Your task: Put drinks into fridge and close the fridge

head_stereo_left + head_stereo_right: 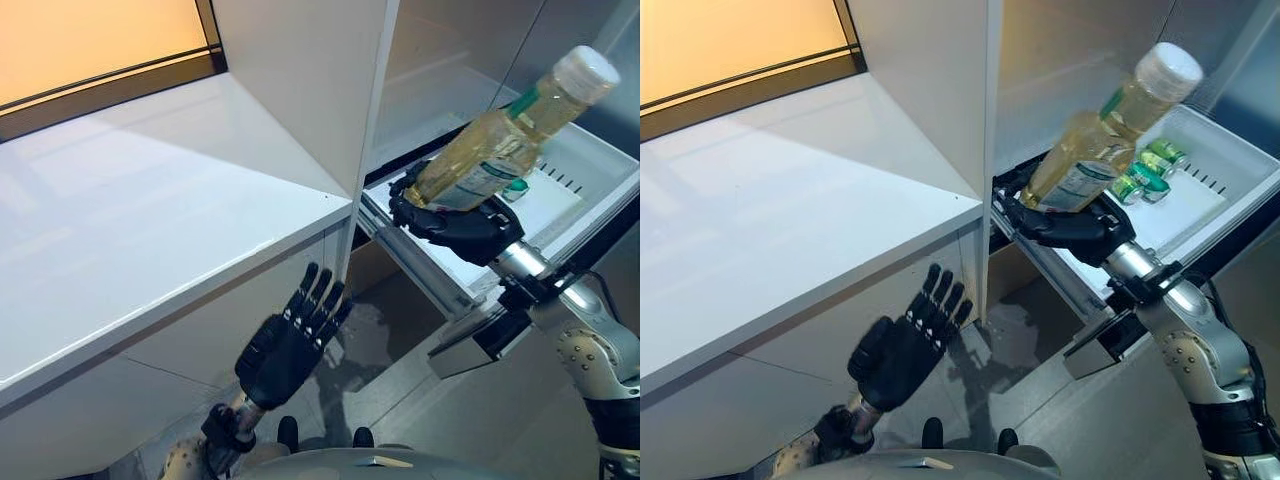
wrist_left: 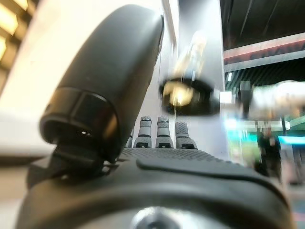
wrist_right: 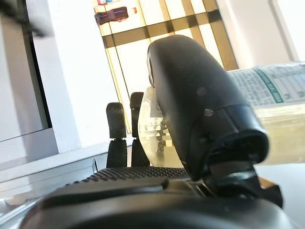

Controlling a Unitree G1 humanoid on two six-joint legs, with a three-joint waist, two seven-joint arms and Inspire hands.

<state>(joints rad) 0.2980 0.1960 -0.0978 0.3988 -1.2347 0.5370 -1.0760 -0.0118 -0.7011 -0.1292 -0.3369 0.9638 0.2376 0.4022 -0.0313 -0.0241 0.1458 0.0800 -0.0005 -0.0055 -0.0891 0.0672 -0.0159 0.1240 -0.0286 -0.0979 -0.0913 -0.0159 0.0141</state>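
Observation:
My right hand [image 1: 455,222] is shut on a clear plastic bottle of yellowish drink [image 1: 505,135] with a white cap and a green-edged label. The bottle tilts up and away, its cap towards the far right, above the pulled-out white fridge drawer [image 1: 595,215]. In the right wrist view the bottle [image 3: 271,109] lies across my palm under the thumb [image 3: 200,100]. Small green-capped drinks [image 1: 1148,170] lie in the drawer behind it. My left hand [image 1: 290,345] hangs open with straight fingers below the counter's edge, holding nothing.
A white counter [image 1: 140,230] fills the left half of the scene, with a dark-framed window [image 1: 100,50] behind it. The white fridge side wall [image 1: 300,80] stands upright between the counter and the drawer. Grey floor [image 1: 400,330] lies beneath the drawer.

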